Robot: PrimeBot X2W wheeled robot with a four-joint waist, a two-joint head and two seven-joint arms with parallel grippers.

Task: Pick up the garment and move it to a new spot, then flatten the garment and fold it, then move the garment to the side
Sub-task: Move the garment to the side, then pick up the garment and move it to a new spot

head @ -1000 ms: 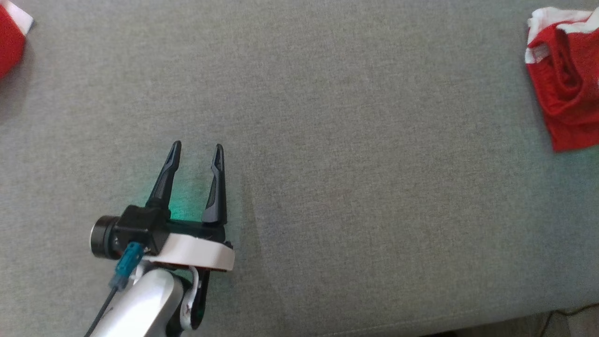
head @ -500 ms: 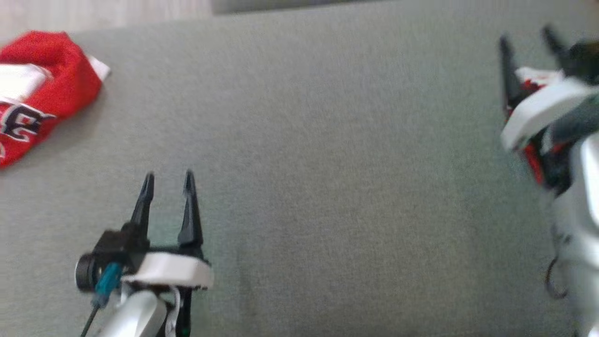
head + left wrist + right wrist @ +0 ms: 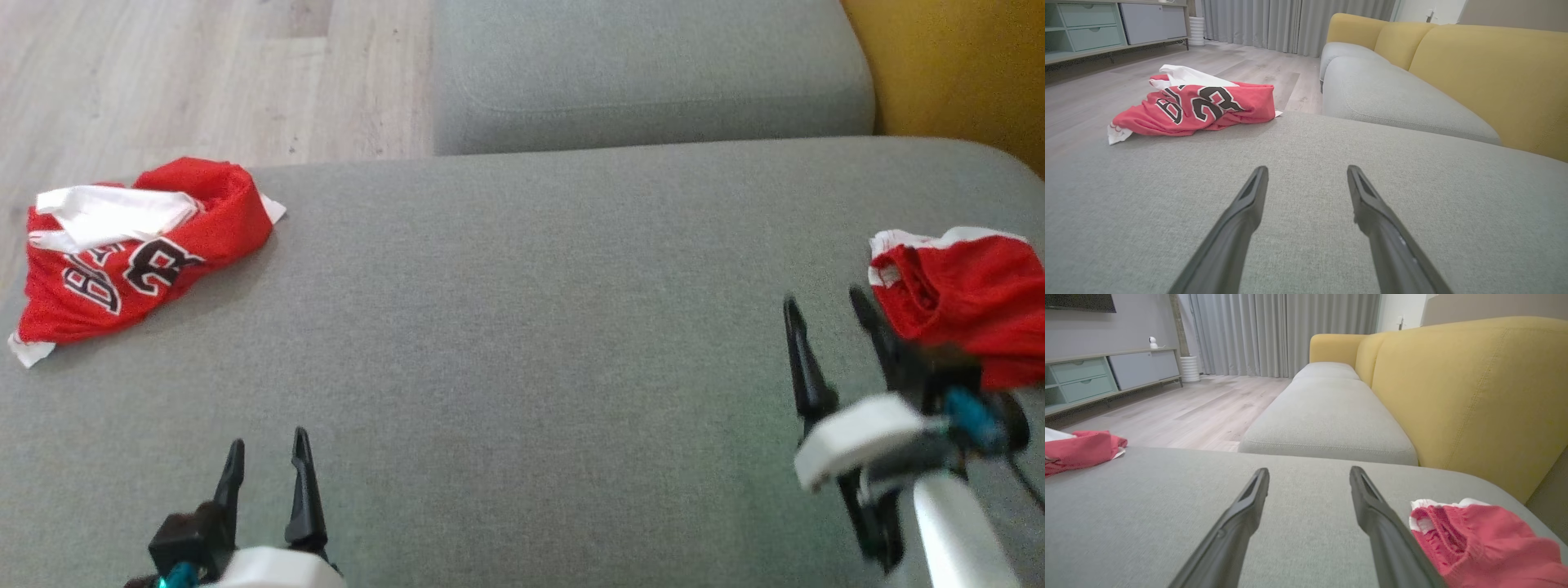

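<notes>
A crumpled red garment [image 3: 139,253] with black-and-white lettering and white trim lies at the far left of the grey cushion [image 3: 522,327]; the left wrist view has it [image 3: 1200,108] ahead and to the left. A second crumpled red garment [image 3: 971,302] with a white band lies at the right edge. My left gripper [image 3: 269,439] is open and empty over bare cushion at the lower left, its tips [image 3: 1307,169] spread apart. Just left of the right garment [image 3: 1478,539], my right gripper [image 3: 823,297] is open and empty [image 3: 1309,470], its right finger close beside the cloth.
Another grey seat cushion [image 3: 645,73] lies beyond the far edge. A yellow backrest [image 3: 1457,396] rises on the right. Wooden floor [image 3: 163,82] lies past the cushion's left and far-left edges, with a low cabinet [image 3: 1094,379] across the room.
The head camera has swung up, so the whole picture shifted: both garments, the far cushion and the floor now show. The right gripper came into view. Both grippers stayed open.
</notes>
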